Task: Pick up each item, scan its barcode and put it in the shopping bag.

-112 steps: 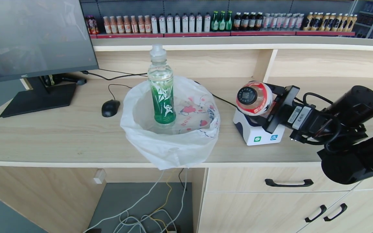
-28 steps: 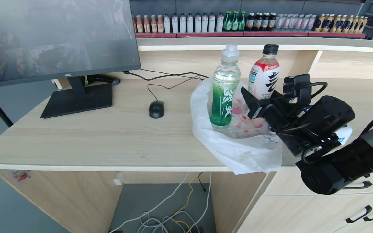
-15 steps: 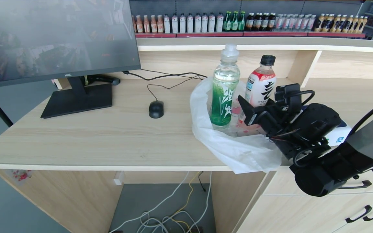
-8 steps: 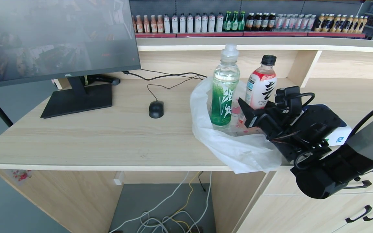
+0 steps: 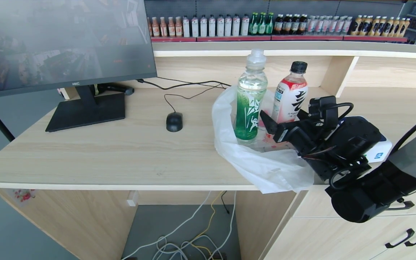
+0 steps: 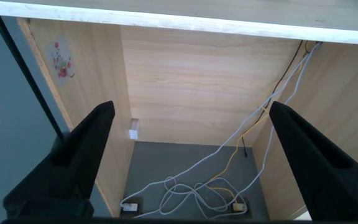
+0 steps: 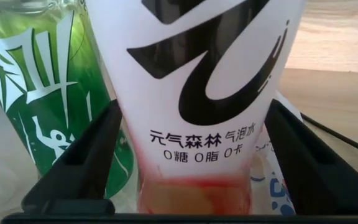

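One white-red bottle (image 5: 290,97), stood in the shopping bag (image 5: 265,169) on a wood counter (image 5: 103,155), is flanked by the wide-spread right gripper (image 5: 283,121) — drink shelves (image 5: 229,38) behind.

**Print on both bottles**

Right there between the right gripper's (image 7: 194,104) spread jaws, the white bottle (image 7: 197,56) shows a bold black brush mark, with small black characters beneath. Just outside one jaw, the green bottle (image 7: 42,93) carries white strokes and a figure.

both bottles (image 5: 250,104) seemingly in shopping bag (image 5: 265,169)
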Controlling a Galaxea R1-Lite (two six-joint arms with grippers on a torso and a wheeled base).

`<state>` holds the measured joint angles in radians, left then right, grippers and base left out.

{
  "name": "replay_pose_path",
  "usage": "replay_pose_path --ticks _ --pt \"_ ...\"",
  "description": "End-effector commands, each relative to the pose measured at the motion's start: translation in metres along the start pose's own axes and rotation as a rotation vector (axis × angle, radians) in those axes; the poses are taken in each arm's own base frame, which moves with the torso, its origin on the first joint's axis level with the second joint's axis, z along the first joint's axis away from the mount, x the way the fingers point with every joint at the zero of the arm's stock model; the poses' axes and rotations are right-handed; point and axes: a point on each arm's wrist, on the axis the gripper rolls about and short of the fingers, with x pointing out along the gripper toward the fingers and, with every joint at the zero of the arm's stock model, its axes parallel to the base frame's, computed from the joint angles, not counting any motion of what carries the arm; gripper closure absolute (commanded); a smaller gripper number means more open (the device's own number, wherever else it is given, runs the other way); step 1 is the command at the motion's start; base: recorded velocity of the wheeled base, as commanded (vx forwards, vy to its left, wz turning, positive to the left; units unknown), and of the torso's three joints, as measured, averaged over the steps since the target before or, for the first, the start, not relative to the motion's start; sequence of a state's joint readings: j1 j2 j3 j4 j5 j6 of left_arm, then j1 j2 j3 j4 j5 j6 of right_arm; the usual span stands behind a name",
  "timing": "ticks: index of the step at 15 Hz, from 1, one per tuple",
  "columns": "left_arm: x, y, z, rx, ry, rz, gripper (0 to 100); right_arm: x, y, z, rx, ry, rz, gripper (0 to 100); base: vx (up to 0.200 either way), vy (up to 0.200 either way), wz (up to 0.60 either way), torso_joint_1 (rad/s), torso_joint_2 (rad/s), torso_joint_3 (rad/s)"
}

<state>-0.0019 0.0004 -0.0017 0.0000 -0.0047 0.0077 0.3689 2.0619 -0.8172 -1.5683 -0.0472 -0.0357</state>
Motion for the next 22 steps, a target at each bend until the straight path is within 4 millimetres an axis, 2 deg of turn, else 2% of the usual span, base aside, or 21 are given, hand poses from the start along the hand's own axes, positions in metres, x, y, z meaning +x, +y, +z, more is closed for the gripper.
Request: replay_pose_path --ticks 1,3,8,12,13,15,17,18,19,20,22 --pt "0.0 0.0 0.0 0.002 0.0 0.0 0 -0.002 0.0 0.004 0.006 -0.008 0.005 0 0.0 0.0 0.0 0.0 0.0 0.0" --pt "0.0 0.0 0.0 0.0 0.001 0.0 0 -0.003 0.0 0.01 0.006 -0.022 0.006 0 0.0 0.0 0.0 0.0 0.0 0.0" --pt "0.0 0.0 0.0 0.002 0.0 0.0 0 -0.023 -0.002 0.033 0.008 -0.037 0.005 0 0.0 0.0 0.0 0.0 0.0 0.0" --pt "0.0 0.0 0.0 0.003 0.0 0.0 0 -0.06 -0.005 0.058 0.008 -0.032 0.005 0 0.0 0.0 0.0 0.0 0.0 0.0" --pt "0.0 0.0 0.0 0.003 0.0 0.0 0 -0.082 -0.007 0.072 0.007 -0.042 0.001 0 0.0 0.0 0.0 0.0 0.0 0.0" --pt "0.0 0.0 0.0 0.003 0.0 0.0 0 -0.12 -0.012 0.086 0.003 -0.038 -0.011 0 0.0 0.0 0.0 0.0 0.0 0.0" --pt "0.0 0.0 0.0 0.003 0.0 0.0 0 -0.173 -0.017 0.095 0.013 -0.023 -0.026 0 0.0 0.0 0.0 0.0 0.0 0.0" --pt "0.0 0.0 0.0 0.003 0.0 0.002 0 -0.203 -0.018 0.091 0.014 0.009 -0.028 0 0.0 0.0 0.0 0.0 0.0 0.0" --pt "0.0 0.0 0.0 0.003 0.0 0.0 0 -0.222 -0.018 0.096 0.03 -0.006 -0.041 0 0.0 0.0 0.0 0.0 0.0 0.0" --pt "0.0 0.0 0.0 0.003 0.0 0.0 0 -0.23 -0.02 0.098 0.063 0.017 -0.066 0 0.0 0.0 0.0 0.0 0.0 0.0" --pt "0.0 0.0 0.0 0.002 0.0 0.002 0 -0.258 -0.024 0.098 0.078 0.113 -0.103 0 0.0 0.0 0.0 0.0 0.0 0.0"
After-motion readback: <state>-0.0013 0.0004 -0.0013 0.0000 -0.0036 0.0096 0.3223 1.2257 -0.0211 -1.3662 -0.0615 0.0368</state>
